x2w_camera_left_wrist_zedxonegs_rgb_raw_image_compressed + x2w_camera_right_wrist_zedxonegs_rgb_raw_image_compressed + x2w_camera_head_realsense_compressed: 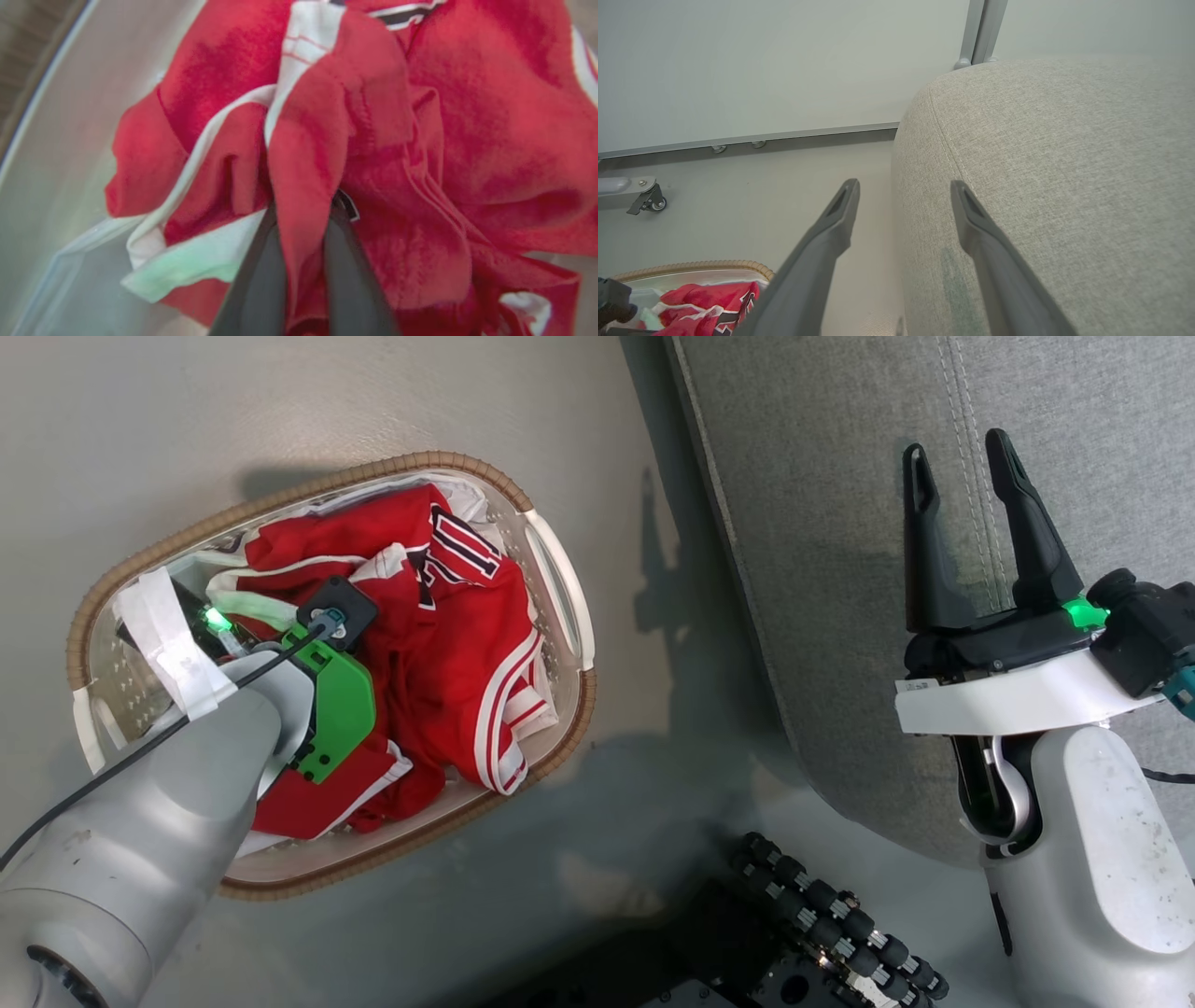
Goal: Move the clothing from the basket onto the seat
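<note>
The clothing [448, 653] lay crumpled inside the basket [392, 462]. Its red folds with white stripe trim were heaped over most of the basket's inside. A black-and-white number patch [457, 551] faced up near the basket's far rim.

In the head view we saw the left arm pointing down into the basket's left end, its wrist above the cloth. In the left wrist view the left end effector [303, 210] had its two dark fingers nearly together, and a raised fold of the red cloth was pinched between them. We could not tell whether that fold was clear of the basket's bottom.

The basket stood on the pale floor [280, 401]. The seat [822, 569] lay to the right of the basket, apart from it, with a strip of floor between them.

The right end effector [957, 446] hung over the seat, well to the right of the basket. Its fingers were spread wide and it held nothing. In the right wrist view one finger stood over the floor strip on the basket's side and the other over the grey cushion.
</note>
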Controlling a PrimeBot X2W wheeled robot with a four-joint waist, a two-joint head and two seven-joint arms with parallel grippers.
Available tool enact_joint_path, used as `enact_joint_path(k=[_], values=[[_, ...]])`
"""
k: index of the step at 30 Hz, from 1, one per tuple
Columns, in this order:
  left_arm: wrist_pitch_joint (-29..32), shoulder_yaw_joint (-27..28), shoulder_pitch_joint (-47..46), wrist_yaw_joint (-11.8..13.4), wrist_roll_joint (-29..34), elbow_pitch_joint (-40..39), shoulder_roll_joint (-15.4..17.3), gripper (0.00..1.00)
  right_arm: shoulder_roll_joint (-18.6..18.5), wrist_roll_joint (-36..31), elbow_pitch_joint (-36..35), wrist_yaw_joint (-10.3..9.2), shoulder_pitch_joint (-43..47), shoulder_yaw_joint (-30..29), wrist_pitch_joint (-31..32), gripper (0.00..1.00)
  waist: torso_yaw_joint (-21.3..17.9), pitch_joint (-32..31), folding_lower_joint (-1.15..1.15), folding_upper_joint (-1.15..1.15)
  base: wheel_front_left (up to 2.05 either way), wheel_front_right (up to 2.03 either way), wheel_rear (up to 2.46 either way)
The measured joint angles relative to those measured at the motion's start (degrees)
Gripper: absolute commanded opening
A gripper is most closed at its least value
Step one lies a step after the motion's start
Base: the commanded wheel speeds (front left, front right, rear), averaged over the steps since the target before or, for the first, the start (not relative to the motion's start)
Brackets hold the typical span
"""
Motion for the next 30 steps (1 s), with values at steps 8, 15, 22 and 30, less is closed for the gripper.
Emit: enact_joint_path(k=[8,15,22,30], values=[[-4.36,-0.46,0.25,0.0,-1.36,-0.86,-0.46,0.0,0.03,-1.85,0.82,0.0,0.16,-0.73,0.0,1.0,1.39,-1.94,0.0,0.0,0.0,0.0,0.0],[-10.07,-0.41,1.64,0.0,-2.44,-1.89,-2.75,0.0,0.05,-5.35,2.18,0.01,2.07,-1.46,0.0,1.0,4.0,-6.93,0.0,0.0,0.0,0.0,0.0],[-11.5,1.74,3.34,0.0,-3.11,-7.91,-4.27,0.0,0.09,-10.03,4.11,0.02,6.01,-2.94,0.0,1.0,7.41,-14.07,-0.01,0.0,0.0,0.0,0.0],[-11.83,8.73,4.86,0.05,2.25,-21.31,-2.36,0.0,0.1,-13.82,5.99,0.02,11.32,-3.77,0.01,1.0,11.8,-23.81,-0.01,0.0,0.0,0.0,0.0]])
